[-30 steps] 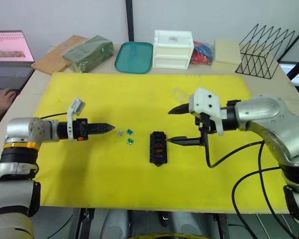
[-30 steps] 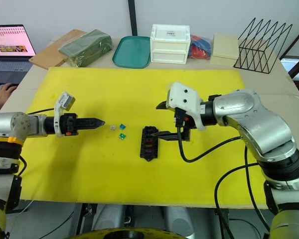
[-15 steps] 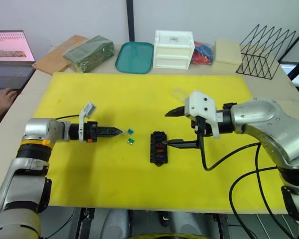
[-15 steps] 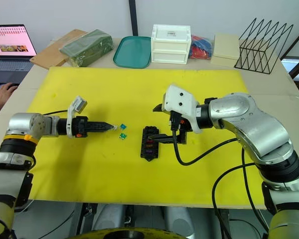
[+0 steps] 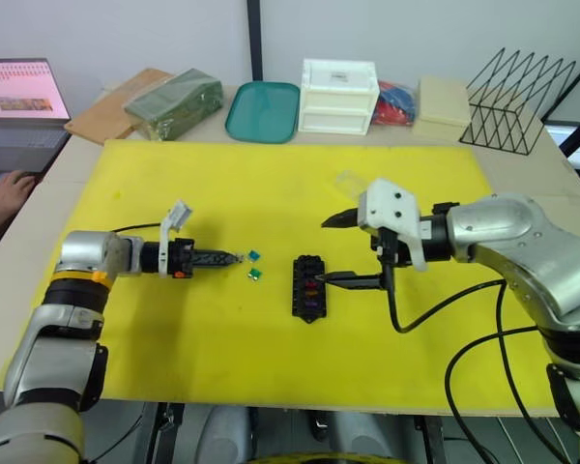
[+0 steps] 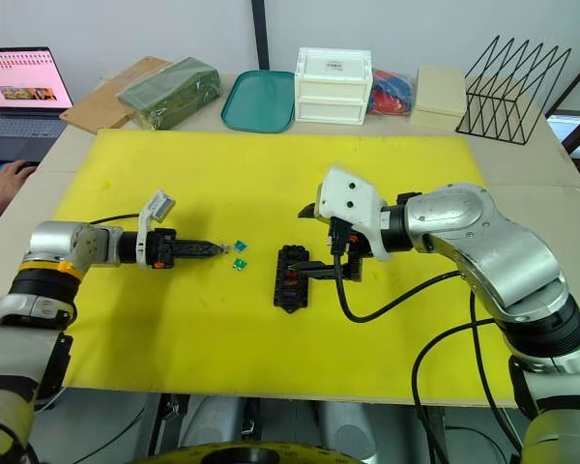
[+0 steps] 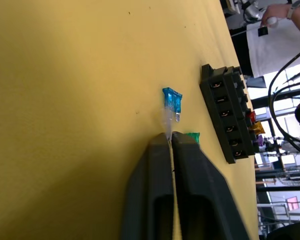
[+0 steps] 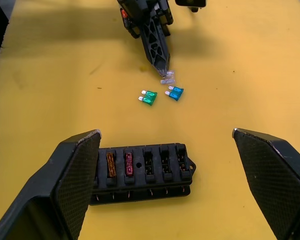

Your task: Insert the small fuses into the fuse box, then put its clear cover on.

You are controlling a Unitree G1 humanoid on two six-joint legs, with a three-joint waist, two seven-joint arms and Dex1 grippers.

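Observation:
The black fuse box [image 5: 307,286] lies mid-mat, with an orange and a red fuse [image 8: 129,163] seated at one end. My left gripper [image 5: 235,258] is shut and low over the mat. Its tips touch a clear grey fuse [image 8: 167,78]; whether that fuse is pinched is unclear. A teal fuse [image 8: 175,92] and a green fuse [image 8: 149,98] lie just beyond, between the gripper and the box. My right gripper [image 5: 331,249] is open wide, hovering at the box's right side. The clear cover [image 5: 347,180] rests on the mat behind it.
Along the back edge stand a teal tray [image 5: 261,111], a white drawer box [image 5: 336,95], a wire rack [image 5: 517,99] and a green packet [image 5: 171,101]. A laptop [image 5: 19,97] and a person's hand [image 5: 8,188] are at the far left.
My left gripper has slid right along the mat until its tips reached the grey fuse. My right gripper has shifted slightly left toward the fuse box and stayed open.

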